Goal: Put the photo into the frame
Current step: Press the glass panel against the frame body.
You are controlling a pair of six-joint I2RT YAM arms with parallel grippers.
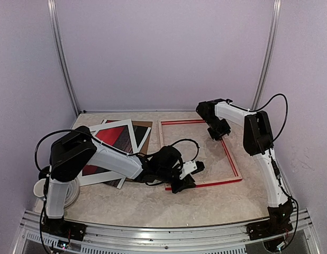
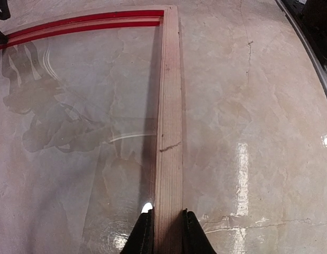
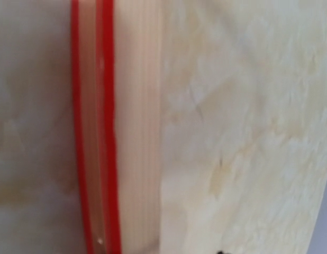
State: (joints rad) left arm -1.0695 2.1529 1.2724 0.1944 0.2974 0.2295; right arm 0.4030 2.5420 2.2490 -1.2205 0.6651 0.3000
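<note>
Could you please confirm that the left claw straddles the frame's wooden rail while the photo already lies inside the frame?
Not quite. The left claw does straddle the frame at its wooden rail, but the photo is not inside it. The top external view shows the photo lying outside the frame, to its left, on the brown board.

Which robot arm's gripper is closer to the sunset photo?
Left. The left gripper is at the near left corner of the frame, not far from the photo. The right gripper is at the frame's far right corner, farther away.
</note>
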